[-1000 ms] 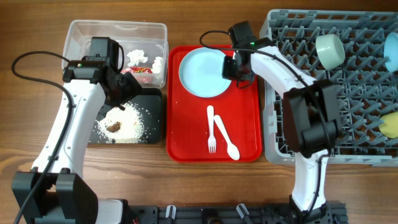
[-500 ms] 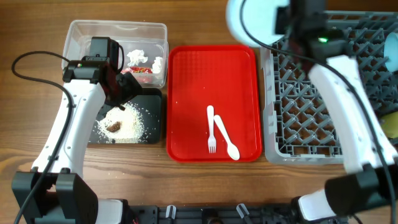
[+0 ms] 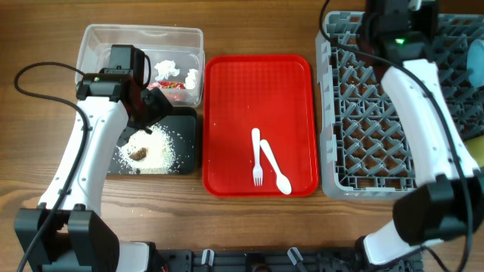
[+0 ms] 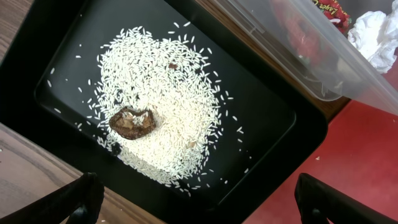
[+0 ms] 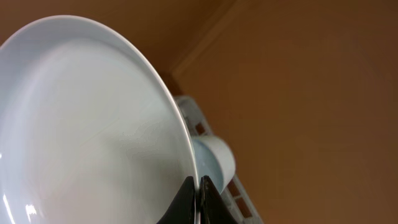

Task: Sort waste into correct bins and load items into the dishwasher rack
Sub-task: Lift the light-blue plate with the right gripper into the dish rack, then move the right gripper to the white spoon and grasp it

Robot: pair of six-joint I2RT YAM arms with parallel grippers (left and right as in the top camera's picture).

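My right gripper (image 5: 198, 186) is shut on the rim of the pale blue plate (image 5: 93, 124) and holds it on edge, high over the back of the grey dishwasher rack (image 3: 363, 143). A pale blue bowl (image 5: 214, 163) shows behind the plate. The plate is out of sight overhead. The white fork (image 3: 256, 156) and spoon (image 3: 274, 168) lie on the red tray (image 3: 227, 113). My left gripper (image 4: 202, 208) is open and empty over the black tray (image 4: 280, 124), which holds rice crumbs (image 4: 161, 99) and a brown lump (image 4: 132, 121). The clear tub (image 3: 98, 45) holds tissue (image 3: 166, 68) and the red wrapper (image 3: 172, 85).
The right arm (image 3: 412, 83) crosses the rack's middle and hides part of it. A pale green bowl (image 3: 479, 60) sits at the rack's right edge. The tub and the black tray stand close against the red tray's left side.
My right gripper lifted the plate off the red tray and carried it up and right over the rack. The left arm has not moved.
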